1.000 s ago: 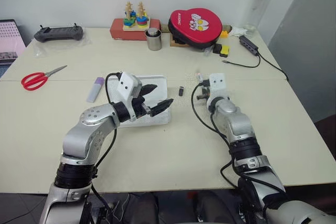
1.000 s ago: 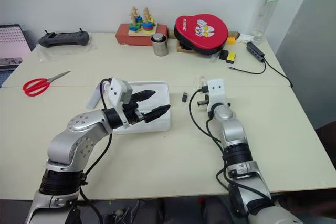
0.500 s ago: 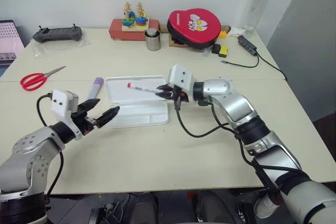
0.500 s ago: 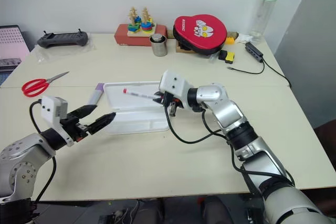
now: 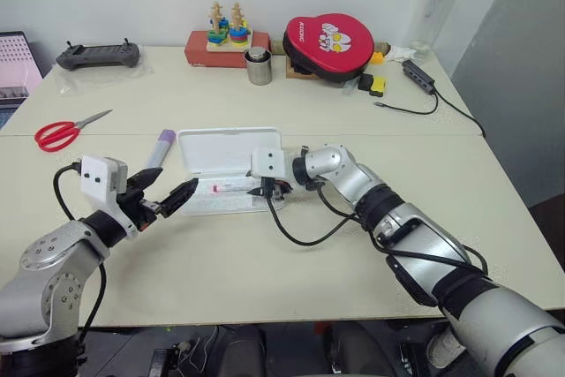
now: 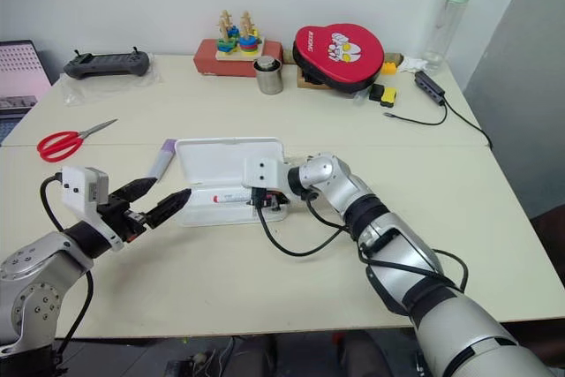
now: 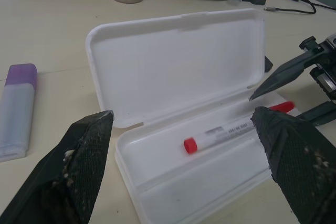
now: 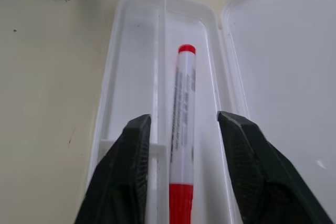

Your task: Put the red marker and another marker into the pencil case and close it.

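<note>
The pencil case (image 5: 228,169) lies open on the table (image 5: 291,253), lid folded back flat, and the red marker (image 8: 181,129) lies lengthwise in the tray compartment next to the lid, with the right gripper (image 8: 181,177) over its near end, fingers parted on either side of the barrel and seemingly not touching it. The left gripper (image 5: 172,195) hovers just off the case's left end, spread wide and holding nothing. Another marker (image 5: 161,147), with its purple cap, lies on the table just beside the lid's left edge, and red scissors (image 5: 66,131) lie farther left.
</note>
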Available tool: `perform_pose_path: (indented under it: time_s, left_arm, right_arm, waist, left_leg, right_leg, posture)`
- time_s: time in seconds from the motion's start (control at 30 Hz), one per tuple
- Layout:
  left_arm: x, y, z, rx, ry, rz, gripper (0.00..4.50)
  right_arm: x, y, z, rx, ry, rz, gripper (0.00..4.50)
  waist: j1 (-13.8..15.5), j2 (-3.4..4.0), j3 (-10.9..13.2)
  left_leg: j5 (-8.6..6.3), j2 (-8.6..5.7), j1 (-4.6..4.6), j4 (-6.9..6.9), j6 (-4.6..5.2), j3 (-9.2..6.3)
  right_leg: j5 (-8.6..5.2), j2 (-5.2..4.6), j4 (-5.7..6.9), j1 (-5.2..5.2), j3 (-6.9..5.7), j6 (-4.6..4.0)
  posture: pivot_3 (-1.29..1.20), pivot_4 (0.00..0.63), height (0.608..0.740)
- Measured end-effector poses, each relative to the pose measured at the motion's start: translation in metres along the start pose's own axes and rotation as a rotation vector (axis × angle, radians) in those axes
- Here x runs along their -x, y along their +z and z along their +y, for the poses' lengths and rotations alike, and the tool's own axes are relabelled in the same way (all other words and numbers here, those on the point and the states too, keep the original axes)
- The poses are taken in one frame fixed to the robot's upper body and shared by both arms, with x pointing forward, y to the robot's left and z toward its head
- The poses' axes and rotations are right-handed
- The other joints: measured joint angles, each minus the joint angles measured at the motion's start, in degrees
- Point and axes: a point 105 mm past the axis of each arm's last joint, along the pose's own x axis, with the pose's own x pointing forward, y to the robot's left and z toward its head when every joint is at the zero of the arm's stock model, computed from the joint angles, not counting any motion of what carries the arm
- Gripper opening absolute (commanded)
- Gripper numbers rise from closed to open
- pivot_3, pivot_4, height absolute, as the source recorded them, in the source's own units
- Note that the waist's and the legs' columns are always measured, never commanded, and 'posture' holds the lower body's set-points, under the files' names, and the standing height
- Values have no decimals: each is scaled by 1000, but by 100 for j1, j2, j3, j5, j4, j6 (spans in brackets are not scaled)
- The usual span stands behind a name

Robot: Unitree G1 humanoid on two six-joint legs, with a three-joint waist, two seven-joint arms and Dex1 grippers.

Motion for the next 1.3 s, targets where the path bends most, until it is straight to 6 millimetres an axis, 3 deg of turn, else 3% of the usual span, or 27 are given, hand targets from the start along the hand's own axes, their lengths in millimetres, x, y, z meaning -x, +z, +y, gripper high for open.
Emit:
perform_pose_path:
  time_s: [0.1, 0.23, 0.3, 0.37, 0.47, 0.6, 0.87, 0.9, 1.23, 1.27, 1.3]
  left_arm:
    - [1, -2, 2, 5, 16, 4, 4500]
    - [-2, 3, 7, -4, 50, -11, 4500]
    - [-4, 6, 18, -23, 106, -17, 4500]
    - [-8, 5, 42, -68, 226, 6, 4500]
    - [-15, -9, 77, -58, 375, 70, 4500]
    - [-33, -24, 92, -31, 412, 134, 4500]
    - [-74, -37, 103, -7, 408, 213, 4500]
    - [-76, -41, 103, -4, 404, 229, 4146]
    - [-85, -43, 102, -18, 368, 226, 2107]
    - [-85, -42, 102, -21, 369, 224, 2072]
    - [-85, -42, 103, -25, 375, 220, 1719]
  right_arm:
    - [2, 0, -2, -6, -11, -12, 3720]
    - [5, 2, -5, -22, -15, -30, 4420]
    - [7, 6, -8, -39, -20, -53, 4420]
    - [14, 18, -16, -105, -40, -122, 4420]
    - [36, 51, -33, -172, -103, -284, 4420]
    - [55, 75, -39, -198, -153, -373, 4420]
    - [82, 89, -46, -212, -276, -396, 4420]
    - [84, 89, -45, -213, -286, -392, 4500]
    - [93, 86, -44, -244, -326, -377, 4500]
    - [93, 86, -43, -245, -327, -376, 4500]
    - [94, 85, -43, -248, -326, -377, 4500]
  waist:
    - [5, 1, 0]
    - [15, 1, 1]
    - [17, 0, 0]
    - [26, 5, 3]
    - [43, 3, 1]
    - [106, -1, -1]
    - [128, -3, -2]
    - [124, -3, -2]
    - [119, -3, -2]
    - [120, -3, -2]
    - [119, -3, -2]
  left_leg:
    - [0, 0, 0, 1, 0, 0]
    - [0, 0, 1, 2, 0, -1]
    - [1, 1, 2, 2, 0, -4]
    - [1, 0, 2, 3, 1, -7]
    - [1, -1, 0, 2, 1, -9]
    - [0, -2, -6, 1, 0, -11]
    - [0, -7, -10, 2, 0, -15]
    - [0, -7, -10, 2, 0, -15]
    - [1, -6, -4, 4, 0, -15]
    - [2, -6, -4, 4, 1, -15]
    - [2, -6, -4, 4, 0, -15]
  right_leg:
    - [0, 0, 0, 0, 0, 0]
    - [0, 1, 2, 0, -1, 0]
    - [0, 3, 3, 2, -2, 0]
    - [0, 5, 5, 0, -3, 1]
    - [0, 4, 4, 2, -7, 1]
    - [1, 2, 2, 0, -12, 1]
    - [1, -1, 4, -1, -21, 2]
    - [1, 0, 5, -1, -20, 2]
    - [1, 0, 10, 0, -18, 2]
    - [1, 0, 10, 0, -18, 2]
    - [1, 0, 10, 1, -18, 2]
  posture:
    - [0, 150, 740]
    - [0, 150, 740]
    - [0, 150, 740]
    - [0, 150, 740]
    - [0, 150, 740]
    - [0, 150, 740]
    - [0, 150, 740]
    - [0, 150, 740]
    - [0, 150, 740]
    - [0, 150, 740]
    - [0, 150, 740]
